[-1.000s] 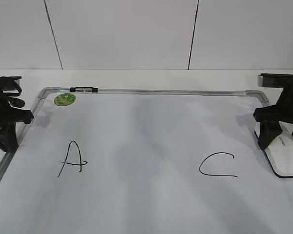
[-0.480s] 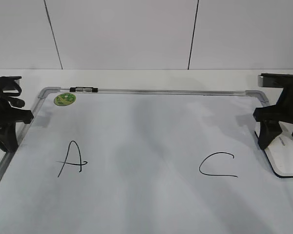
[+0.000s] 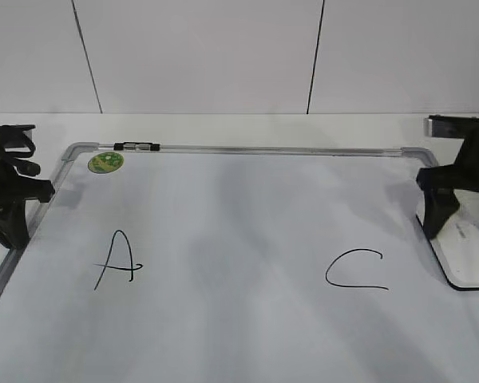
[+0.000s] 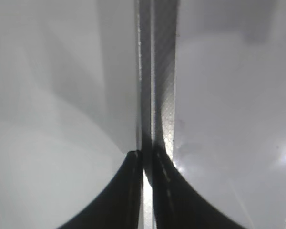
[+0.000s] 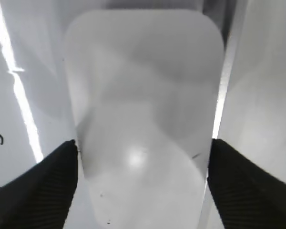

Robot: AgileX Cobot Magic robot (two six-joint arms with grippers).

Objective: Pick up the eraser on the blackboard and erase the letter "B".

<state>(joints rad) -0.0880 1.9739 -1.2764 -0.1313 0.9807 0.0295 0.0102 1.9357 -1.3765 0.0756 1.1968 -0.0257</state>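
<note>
Near the board's right edge, the right gripper point(image 5: 143, 157) stood spread, its fingers just outside the eraser's point(image 3: 469, 254) long sides, which lay flat on the blackboard point(image 3: 247, 207). No "B" showed between the "A" point(image 3: 118, 261) and "C" point(image 3: 356, 270); erasing seemed done, so lifting clear came next. Farther left, the left gripper point(image 4: 144, 164) sat pressed together.

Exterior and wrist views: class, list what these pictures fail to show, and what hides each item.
- Eraser: right side cut off by the exterior view's right edge; the right gripper covers its far end.
- Eraser print: too small to read.
- Blackboard: lower part cut off by the bottom edge.
- Left gripper: blurred close-up of the frame only.
</note>
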